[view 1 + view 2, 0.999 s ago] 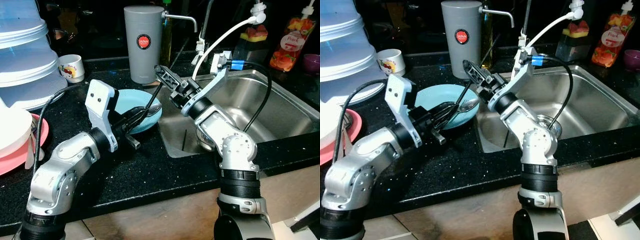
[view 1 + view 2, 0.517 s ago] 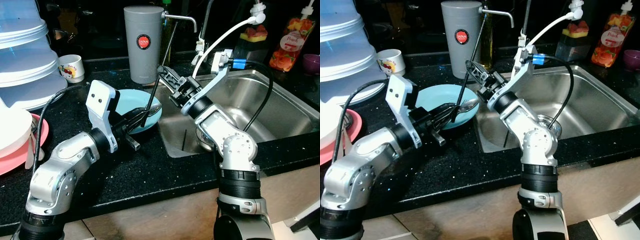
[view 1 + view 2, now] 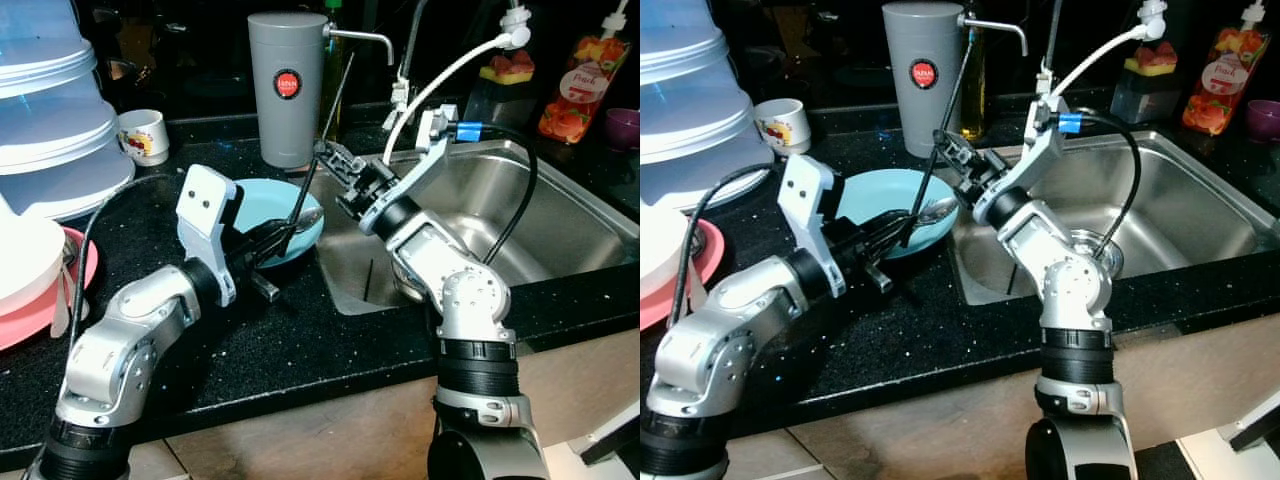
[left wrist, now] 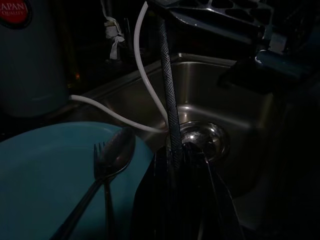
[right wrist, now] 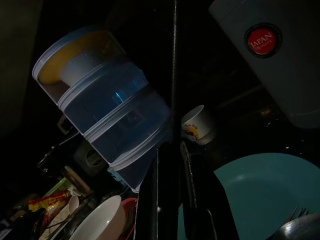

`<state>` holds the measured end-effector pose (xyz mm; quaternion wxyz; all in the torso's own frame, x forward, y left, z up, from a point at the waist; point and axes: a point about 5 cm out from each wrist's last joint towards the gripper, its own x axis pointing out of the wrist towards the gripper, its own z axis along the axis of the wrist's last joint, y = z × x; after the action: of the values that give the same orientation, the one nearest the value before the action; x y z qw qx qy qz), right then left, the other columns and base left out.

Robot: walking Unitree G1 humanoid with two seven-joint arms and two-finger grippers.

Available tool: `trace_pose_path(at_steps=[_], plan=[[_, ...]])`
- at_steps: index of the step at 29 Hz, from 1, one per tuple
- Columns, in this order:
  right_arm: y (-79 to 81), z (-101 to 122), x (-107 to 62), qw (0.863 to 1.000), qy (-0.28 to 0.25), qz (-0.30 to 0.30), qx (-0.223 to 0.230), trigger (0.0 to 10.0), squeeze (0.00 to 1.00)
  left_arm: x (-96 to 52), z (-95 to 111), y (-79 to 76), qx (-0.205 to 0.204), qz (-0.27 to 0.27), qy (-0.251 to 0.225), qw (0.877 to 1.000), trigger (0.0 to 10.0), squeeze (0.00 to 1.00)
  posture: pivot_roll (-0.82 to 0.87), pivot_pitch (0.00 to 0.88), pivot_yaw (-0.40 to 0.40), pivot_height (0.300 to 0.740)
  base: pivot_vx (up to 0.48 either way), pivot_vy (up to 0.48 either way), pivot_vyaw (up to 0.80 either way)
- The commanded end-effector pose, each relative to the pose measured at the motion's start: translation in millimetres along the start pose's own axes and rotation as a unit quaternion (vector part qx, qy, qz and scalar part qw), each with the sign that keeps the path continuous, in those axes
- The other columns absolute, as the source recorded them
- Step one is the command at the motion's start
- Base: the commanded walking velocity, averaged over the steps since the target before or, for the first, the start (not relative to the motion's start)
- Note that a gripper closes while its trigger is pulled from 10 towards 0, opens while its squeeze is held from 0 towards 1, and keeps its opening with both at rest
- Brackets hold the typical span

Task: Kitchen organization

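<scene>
A long thin black stick (image 3: 303, 195) stands steeply over the teal plate (image 3: 250, 197) on the black counter. My left gripper (image 3: 277, 236) is shut on the stick's lower end, just over the plate's near rim. My right gripper (image 3: 331, 157) reaches in from the sink side and is shut on the stick higher up. The left wrist view shows the ribbed stick (image 4: 168, 90) rising from between my fingers. A spoon (image 4: 118, 149) and a fork (image 4: 100, 155) lie on the plate. In the right wrist view the stick (image 5: 174, 75) runs up between the fingers.
A grey canister (image 3: 288, 85) stands behind the plate, a small cup (image 3: 143, 135) to its left. Stacked plastic containers (image 3: 50, 120), a white bowl (image 3: 25, 262) and a pink plate (image 3: 85, 272) crowd the left. The steel sink (image 3: 560, 215) with a white hose (image 3: 450, 75) lies right.
My right gripper has hardly moved, and the stick has swung more upright. The left gripper has stayed at the plate's rim.
</scene>
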<state>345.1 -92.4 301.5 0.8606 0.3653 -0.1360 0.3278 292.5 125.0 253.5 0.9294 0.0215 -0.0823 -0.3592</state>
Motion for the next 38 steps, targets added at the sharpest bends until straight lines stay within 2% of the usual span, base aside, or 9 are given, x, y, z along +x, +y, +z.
trace_pose_path(at_steps=[1,4,5,11,13,14,26,33,38], plan=[[-11.8,14,-3.5,0.999,-0.034,-0.034,-0.009,0.0,0.00,-1.7,-1,4.1,0.022,0.016,0.013,1.000,8.1,0.00,-0.02,0.051,0.036,0.740,0.000,0.000,0.00],[-13.4,15,-3.5,0.998,-0.039,-0.040,-0.007,0.0,0.00,-0.9,-2,4.7,0.027,0.018,0.015,0.999,10.0,0.00,-0.02,0.044,0.035,0.740,0.000,0.000,0.00],[-14.3,16,-3.3,0.998,-0.042,-0.042,-0.007,0.0,0.00,-0.8,-2,5.6,0.022,0.021,0.012,0.999,10.0,1.00,-0.02,0.044,0.035,0.740,0.000,0.000,0.00],[-17.7,22,-2.4,0.997,-0.054,-0.049,-0.008,0.0,0.00,-0.4,0,6.7,0.020,0.025,0.007,0.999,10.0,1.00,-0.02,0.039,0.033,0.740,0.000,0.000,0.00],[-19.4,25,-2.2,0.997,-0.059,-0.053,-0.012,0.0,0.00,-0.7,1,8.0,0.024,0.031,0.005,0.999,10.0,0.65,-0.02,0.038,0.033,0.740,0.000,0.000,0.00],[-26.0,35,-2.7,0.995,-0.073,-0.066,-0.023,0.0,0.00,-1.4,2,9.7,0.031,0.037,0.002,0.999,10.0,0.00,-0.02,0.033,0.031,0.740,0.000,0.000,0.00],[-65.0,35,-10.4,0.922,0.014,-0.168,-0.349,0.0,0.00,13.6,3,-12.5,0.046,-0.040,0.001,0.998,10.0,0.00,-0.03,0.027,0.027,0.740,0.000,0.000,0.00],[-98.0,-12,-21.8,0.912,0.086,-0.210,-0.342,10.0,0.00,41.9,-7,-24.6,0.038,-0.086,0.044,0.995,10.0,0.00,-0.04,0.030,0.036,0.740,0.000,0.000,0.00],[-113.4,-30,-32.4,0.897,0.125,-0.237,-0.350,10.0,0.00,47.8,-23,-22.8,0.042,-0.092,0.089,0.991,10.0,0.00,-0.04,0.037,0.038,0.740,0.000,0.000,0.00]])
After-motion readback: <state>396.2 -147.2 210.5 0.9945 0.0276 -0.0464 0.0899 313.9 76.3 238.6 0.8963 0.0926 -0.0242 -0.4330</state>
